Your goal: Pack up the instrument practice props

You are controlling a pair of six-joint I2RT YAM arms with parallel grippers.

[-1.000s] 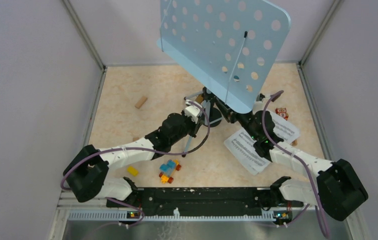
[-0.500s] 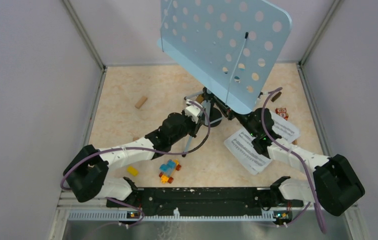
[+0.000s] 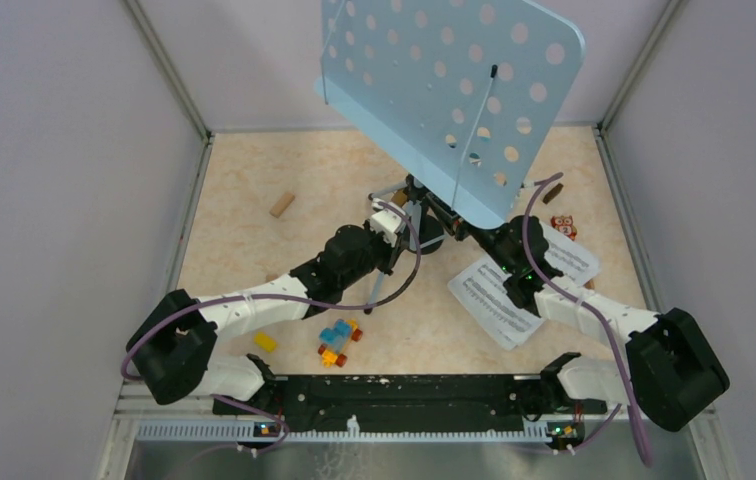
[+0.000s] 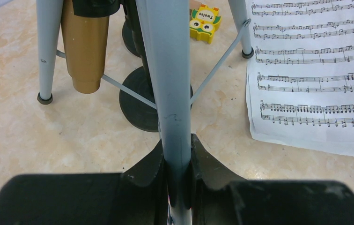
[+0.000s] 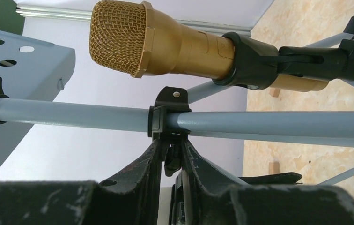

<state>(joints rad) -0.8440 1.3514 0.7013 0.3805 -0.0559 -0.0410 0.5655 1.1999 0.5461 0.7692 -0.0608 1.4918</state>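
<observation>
My left end effector [image 4: 179, 161] is clamping a leg [image 4: 168, 70] of the pale-blue music rack [image 3: 449, 90]. My right end effector [image 5: 168, 152] is pinching the black collar latch [image 5: 163, 117] on the rack's pole.

I am worrying about the latch first. If it is opening while the rack is standing upright, I think the upper part with the heavy perforated plate may be sliding down suddenly, or the whole rack may be tipping.

The gold microphone [image 5: 165, 47] is sitting in its black mic holder [image 5: 254, 61] just beside the pole, between the rack legs, so any swing of the rack may be knocking it over.

The sheet-music pages [image 4: 306, 70] are lying on the tabletop [image 3: 254, 200] beside one rack leg, and a moving leg may be dragging or creasing them. An owl block [image 4: 204, 18] is lying behind the pole.

I am not seeing any box, bag or case in these views, so I cannot tell where the props are going.
</observation>
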